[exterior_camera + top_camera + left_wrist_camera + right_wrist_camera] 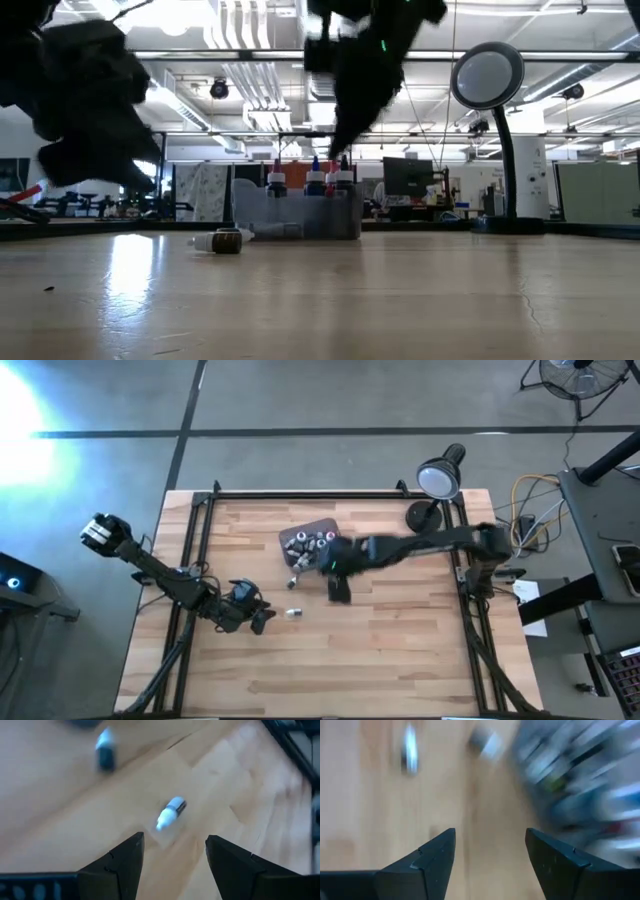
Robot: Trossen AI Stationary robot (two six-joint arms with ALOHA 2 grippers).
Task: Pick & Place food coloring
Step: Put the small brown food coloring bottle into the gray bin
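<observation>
The wooden table carries a black frame along its edges and a round-headed lamp at its far right corner. The right arm reaches in from the right side toward the middle, its gripper hanging above the boards just right of the tub, fingers apart and holding nothing. The left arm comes in from the left edge, and its gripper hovers low over the table with its fingers spread and empty. A grey square tub sits far of centre, holding most of the food coloring bottles. One loose bottle lies on its side just right of the left gripper; another lies just near of the tub.
</observation>
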